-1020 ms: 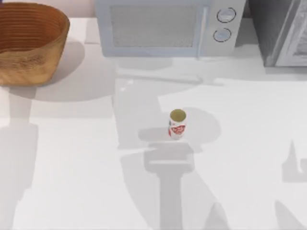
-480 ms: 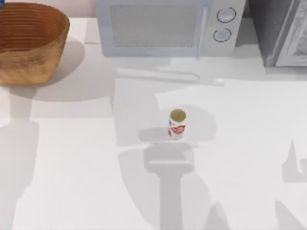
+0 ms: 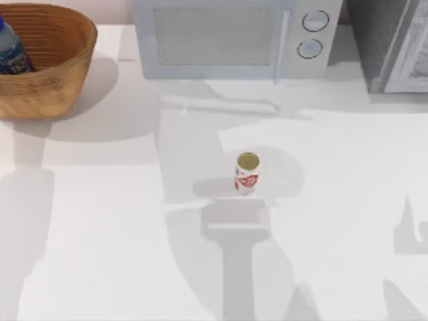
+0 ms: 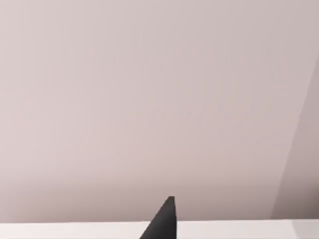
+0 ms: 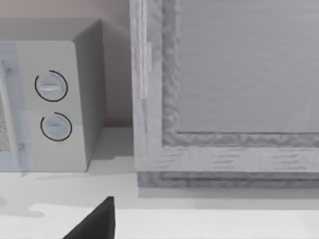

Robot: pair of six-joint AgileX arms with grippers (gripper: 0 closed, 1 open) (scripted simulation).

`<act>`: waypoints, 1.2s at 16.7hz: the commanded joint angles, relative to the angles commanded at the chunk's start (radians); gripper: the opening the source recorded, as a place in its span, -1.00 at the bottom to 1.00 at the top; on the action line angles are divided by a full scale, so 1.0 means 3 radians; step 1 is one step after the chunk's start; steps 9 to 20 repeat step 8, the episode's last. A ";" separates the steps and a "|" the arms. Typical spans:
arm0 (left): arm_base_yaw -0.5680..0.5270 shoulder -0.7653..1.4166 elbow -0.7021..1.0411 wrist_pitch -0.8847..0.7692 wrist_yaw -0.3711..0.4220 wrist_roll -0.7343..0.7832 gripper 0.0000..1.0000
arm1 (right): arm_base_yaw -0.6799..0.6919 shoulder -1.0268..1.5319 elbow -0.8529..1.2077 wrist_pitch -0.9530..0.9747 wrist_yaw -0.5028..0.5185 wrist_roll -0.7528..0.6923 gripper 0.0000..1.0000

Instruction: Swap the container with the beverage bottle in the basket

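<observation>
The container (image 3: pixel 247 172), a small white cylinder with a red label and a yellowish top, stands upright near the middle of the table. At the far left, the wicker basket (image 3: pixel 63 73) holds the blue beverage bottle (image 3: pixel 11 52) against its left side, and the picture's edge partly cuts the bottle off. A dark tip of my left gripper (image 4: pixel 164 223) points at a bare wall. A dark tip of my right gripper (image 5: pixel 95 222) faces the microwave and the grey cabinet. Neither gripper is near the container.
A white microwave (image 3: pixel 227 37) stands at the back of the table, with its two dials (image 5: pixel 52 107) in the right wrist view. A grey cabinet (image 3: pixel 394 43) fills the back right corner. Open tabletop surrounds the container on all sides.
The beverage bottle has come into view, moving from the picture's top left corner down into the basket's left side. The container has not moved.
</observation>
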 joint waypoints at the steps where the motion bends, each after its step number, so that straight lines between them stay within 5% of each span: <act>1: 0.0000 0.0000 0.0000 0.0000 0.0000 0.0000 0.81 | 0.0000 0.0000 0.0000 0.0000 0.0000 0.0000 1.00; 3: 0.0000 0.0000 0.0000 0.0000 0.0000 0.0000 1.00 | 0.0000 0.0000 0.0000 0.0000 0.0000 0.0000 1.00; 20: 0.0000 0.0000 0.0000 0.0000 0.0000 0.0000 1.00 | 0.0000 0.0000 0.0000 0.0000 0.0000 0.0000 1.00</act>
